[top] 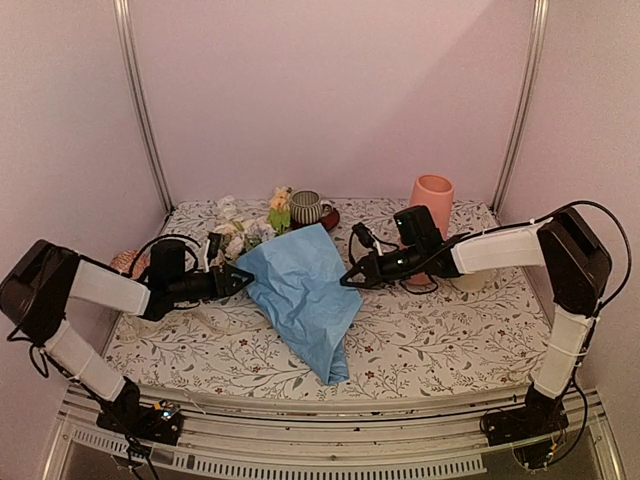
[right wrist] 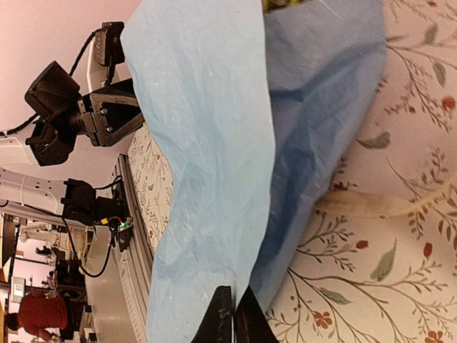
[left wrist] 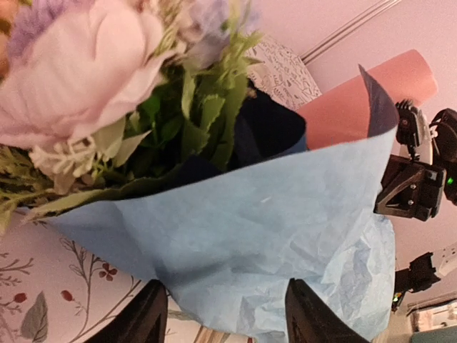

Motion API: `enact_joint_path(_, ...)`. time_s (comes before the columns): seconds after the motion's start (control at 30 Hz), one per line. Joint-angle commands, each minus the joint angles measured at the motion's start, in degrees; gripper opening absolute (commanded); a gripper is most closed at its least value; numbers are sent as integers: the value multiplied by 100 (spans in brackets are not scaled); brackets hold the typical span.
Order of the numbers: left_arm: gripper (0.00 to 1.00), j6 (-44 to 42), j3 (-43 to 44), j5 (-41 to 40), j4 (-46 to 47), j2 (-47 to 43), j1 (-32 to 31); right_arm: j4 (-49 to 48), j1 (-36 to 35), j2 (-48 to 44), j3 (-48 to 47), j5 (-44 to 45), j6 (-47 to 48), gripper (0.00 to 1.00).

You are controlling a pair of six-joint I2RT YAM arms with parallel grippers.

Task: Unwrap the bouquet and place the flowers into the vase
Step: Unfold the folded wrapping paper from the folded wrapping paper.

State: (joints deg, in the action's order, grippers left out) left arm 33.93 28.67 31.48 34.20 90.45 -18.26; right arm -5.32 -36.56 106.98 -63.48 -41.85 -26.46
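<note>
Bouquet (top: 285, 268) lies on the bench (top: 440, 340) between the two hands, blooms pointing away from the arm bases. The blue paper (top: 300, 295) is slack and spread out as a loose sheet rather than a tight cone. The flowers (top: 245, 232) stick out at its far corner, just beyond the left hand (top: 240, 280). Left wrist view: pink bloom and green leaves sit inside the paper's fold.

Left hand: fingers spread, paper edge lying in the gap, nothing clamped. Right hand (right wrist: 233, 307): fingers pressed together, pinching the opposite paper edge. A cream ribbon (right wrist: 371, 207) lies loose on the bench near the left hand, one end under the paper.

Vase (top: 432, 192) stands upright behind the right hand's wrist, well apart from the flowers. Nothing visible in it. Striped cup (top: 304, 206) sits just past the blooms.

Step, as I read it: mid-unwrap. Tie looks undone, paper not yet clear of the stems.

Next move probably needs:
- right hand to keep its pinch and drag the paper away from the left hand
- left hand to close on the stems, not the paper
- paper fully off before any lift toward the vase

Risk: thin paper tears or drags the stems along.
</note>
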Motion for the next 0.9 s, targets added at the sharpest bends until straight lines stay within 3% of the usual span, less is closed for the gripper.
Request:
enact_joint_path(0.0, 62, -323, -211, -485, -1068, -1078, -55, 251, -354, -336, -423, 57, 365, 5)
enact_joint_path(0.23, 69, -690, -5, -1390, -3054, -3455, -30, 34, -987, -504, -850, -97, 505, 5)
enact_joint_path(0.37, 71, -838, 397, -1854, -3953, -4369, -11, -182, -1469, -413, -1155, -244, 607, 6)
enact_joint_path(0.53, 71, -1007, 926, -2033, -4696, -4801, -7, -127, -2163, -15, -1792, -403, 839, 6)
enact_joint_path(0.67, 71, -1155, 1226, -1878, -5018, -4747, -2, 623, -2576, 281, -2409, -236, 1393, 9)
enact_joint_path(0.73, 72, -1225, 1323, -1779, -5110, -4708, -11, 924, -2679, 318, -2611, -45, 1748, 16)
enact_joint_path(0.87, 72, -1373, 1573, -1820, -5284, -4694, -11, 1178, -2690, 123, -2601, 454, 2033, 51)
